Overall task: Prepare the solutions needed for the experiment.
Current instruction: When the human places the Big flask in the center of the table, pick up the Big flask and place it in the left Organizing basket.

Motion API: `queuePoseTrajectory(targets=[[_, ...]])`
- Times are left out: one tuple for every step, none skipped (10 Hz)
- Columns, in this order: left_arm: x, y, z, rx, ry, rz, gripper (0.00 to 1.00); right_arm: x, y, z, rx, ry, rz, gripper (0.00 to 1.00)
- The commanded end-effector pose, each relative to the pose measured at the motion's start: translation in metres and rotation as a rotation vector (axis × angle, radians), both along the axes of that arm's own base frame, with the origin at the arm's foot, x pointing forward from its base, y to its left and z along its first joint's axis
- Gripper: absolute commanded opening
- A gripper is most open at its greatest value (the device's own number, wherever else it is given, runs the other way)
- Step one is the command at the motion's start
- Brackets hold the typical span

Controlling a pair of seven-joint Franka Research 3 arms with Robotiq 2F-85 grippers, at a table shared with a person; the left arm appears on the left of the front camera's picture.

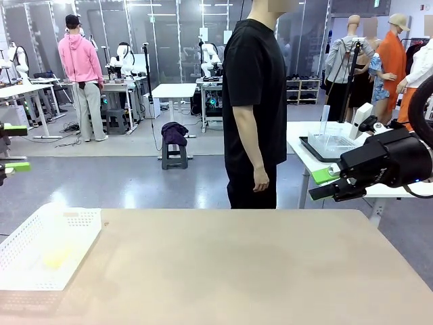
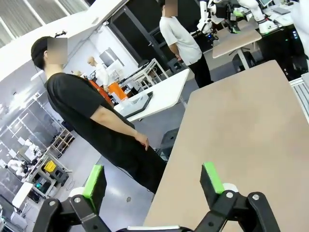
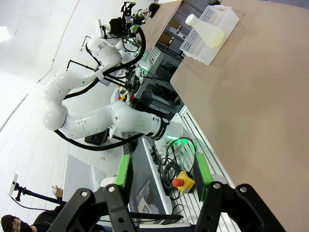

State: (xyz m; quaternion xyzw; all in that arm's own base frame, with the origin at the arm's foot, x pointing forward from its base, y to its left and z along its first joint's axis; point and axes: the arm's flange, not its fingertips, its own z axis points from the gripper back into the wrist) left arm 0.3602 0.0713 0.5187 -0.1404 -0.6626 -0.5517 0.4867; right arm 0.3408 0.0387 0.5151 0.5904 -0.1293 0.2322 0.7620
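Observation:
A translucent conical flask [image 3: 206,31] rests in a white perforated basket [image 3: 228,14] at the table's left corner. The solutions show as a pale yellow tint inside the flask, and as a yellowish patch [image 1: 57,256] through the basket wall [image 1: 27,237] in the front view. My left gripper [image 1: 12,147] hangs open at the left edge, above and behind the basket; in its wrist view [image 2: 152,180] nothing is between the green pads. My right gripper [image 1: 329,183] hovers open off the table's far right side, and it is empty [image 3: 162,171].
A person in a black shirt [image 1: 254,101] stands at the far side of the beige table [image 1: 230,271], hands down. A white side table with a black tray [image 1: 325,145] stands behind my right gripper. My left arm [image 3: 87,116] shows far off in the right wrist view.

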Motion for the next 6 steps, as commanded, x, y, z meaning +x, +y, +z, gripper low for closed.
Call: queuePoseTrajectory(targets=[[0.001, -0.007, 0.007, 0.016, -0.012, -0.014, 1.00, 0.002, -0.001, 0.001, 0.009, -0.015, 0.006, 0.64], [0.002, -0.005, 0.010, -0.099, 0.161, -0.040, 1.00, 0.002, -0.001, 0.001, 0.009, -0.015, 0.006, 0.64], [0.006, 0.000, 0.014, -0.157, 0.289, -0.057, 1.00, 0.002, -0.001, 0.001, 0.009, -0.015, 0.006, 0.64], [0.008, 0.025, 0.013, -0.280, 0.447, -0.098, 1.00, 0.002, -0.001, 0.001, 0.009, -0.015, 0.006, 0.64], [0.017, 0.043, 0.011, -0.409, 0.645, -0.137, 1.00, 0.002, -0.001, 0.001, 0.009, -0.015, 0.006, 0.64], [0.018, 0.065, 0.007, -0.481, 0.751, -0.176, 1.00, 0.002, -0.001, 0.001, 0.009, -0.015, 0.006, 0.64]])
